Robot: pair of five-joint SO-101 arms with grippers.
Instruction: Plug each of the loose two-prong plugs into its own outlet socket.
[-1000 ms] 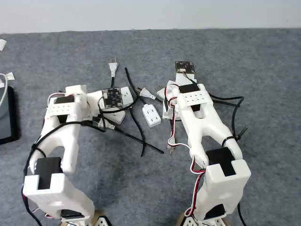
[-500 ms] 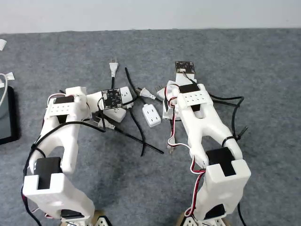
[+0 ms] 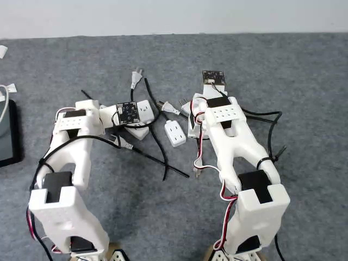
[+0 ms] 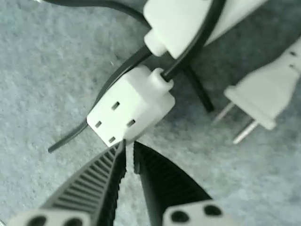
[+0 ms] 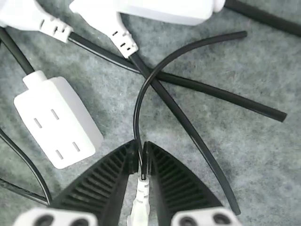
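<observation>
My left gripper (image 4: 129, 145) is shut, its tips against the lower edge of a white outlet block (image 4: 129, 110) with nothing between the fingers. A loose white two-prong plug (image 4: 263, 101) lies just beside that block. My right gripper (image 5: 141, 146) is shut on the black cord of a white plug, low over the carpet. A second white outlet block (image 5: 56, 122) lies beside it, sockets up. From above, that block (image 3: 175, 133) sits between the two arms, with one loose plug (image 3: 171, 107) behind it and another plug (image 3: 136, 76) farther back.
Black cords (image 3: 160, 157) cross the grey carpet between the arms. More cords (image 5: 207, 94) run past the right gripper. A dark tablet-like slab (image 3: 6, 133) lies at the left edge. Open carpet stretches behind and to the right.
My left arm has shifted slightly, dragging the outlet block and its cords; the far loose plug has swung to the right and a cord end now shows behind the arm. The right arm has not moved.
</observation>
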